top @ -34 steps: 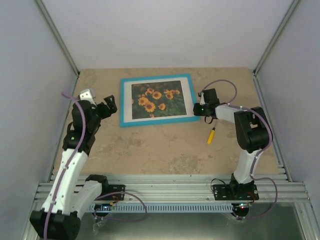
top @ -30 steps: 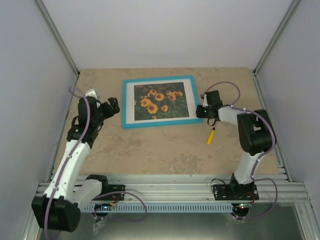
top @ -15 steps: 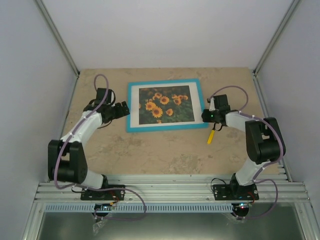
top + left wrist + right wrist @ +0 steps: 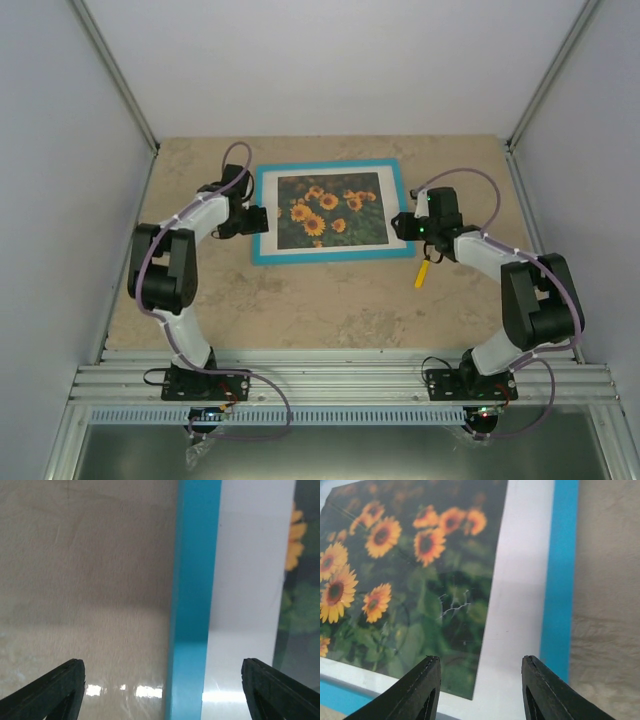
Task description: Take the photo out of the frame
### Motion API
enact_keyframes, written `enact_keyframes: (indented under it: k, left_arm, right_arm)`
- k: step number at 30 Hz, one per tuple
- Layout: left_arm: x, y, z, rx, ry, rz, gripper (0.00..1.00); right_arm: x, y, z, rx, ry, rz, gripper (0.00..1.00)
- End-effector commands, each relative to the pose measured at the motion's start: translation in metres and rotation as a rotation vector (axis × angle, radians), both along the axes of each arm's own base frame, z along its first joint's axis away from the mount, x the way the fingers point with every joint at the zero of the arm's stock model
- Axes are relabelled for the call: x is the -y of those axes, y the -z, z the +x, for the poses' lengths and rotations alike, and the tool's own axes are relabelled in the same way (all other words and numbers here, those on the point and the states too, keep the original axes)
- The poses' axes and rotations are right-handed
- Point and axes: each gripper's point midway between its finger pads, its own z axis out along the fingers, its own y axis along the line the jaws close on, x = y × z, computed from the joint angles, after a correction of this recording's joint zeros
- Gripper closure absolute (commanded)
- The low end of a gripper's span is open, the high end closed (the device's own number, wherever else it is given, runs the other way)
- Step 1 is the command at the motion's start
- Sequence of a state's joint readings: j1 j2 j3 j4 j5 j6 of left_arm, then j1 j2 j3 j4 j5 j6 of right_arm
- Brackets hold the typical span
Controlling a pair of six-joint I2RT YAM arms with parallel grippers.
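The turquoise frame [image 4: 330, 256] lies flat, face up, at the back middle of the table. Inside it, the sunflower photo [image 4: 330, 208] sits behind a white mat [image 4: 268, 215]. My left gripper [image 4: 256, 218] is at the frame's left side. In the left wrist view this gripper [image 4: 162, 695] is open, with its fingers straddling the frame's blue edge [image 4: 196, 580]. My right gripper [image 4: 401, 223] is at the frame's right side. Its wrist view shows the gripper [image 4: 481, 690] open above the mat [image 4: 522, 605], between the photo [image 4: 410, 580] and the blue edge [image 4: 561, 580], holding nothing.
A small yellow-handled tool [image 4: 424, 270] lies on the beige tabletop [image 4: 320, 300] just below my right gripper. Grey walls close in the table on the left, back and right. A metal rail [image 4: 340, 380] runs along the near edge.
The frame slid a little to the right, then stopped. My left arm swung in to the frame's left edge. My right gripper went from shut to open at the right edge.
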State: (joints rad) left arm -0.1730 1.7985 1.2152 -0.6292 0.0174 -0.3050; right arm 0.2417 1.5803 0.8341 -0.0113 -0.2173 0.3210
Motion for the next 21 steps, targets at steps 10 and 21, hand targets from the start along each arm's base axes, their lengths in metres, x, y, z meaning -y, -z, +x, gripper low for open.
enact_keyframes:
  k: [10, 21]
  left_arm:
    - [0.0, 0.026, 0.014, -0.115, 0.078, 0.062, 0.37]
    - [0.013, 0.041, 0.011, -0.154, 0.109, 0.042, 0.62]
  right_arm:
    - [-0.04, -0.011, -0.004, 0.095, -0.114, -0.048, 0.53]
    - [-0.052, -0.017, -0.007, 0.136, -0.154, -0.089, 0.51]
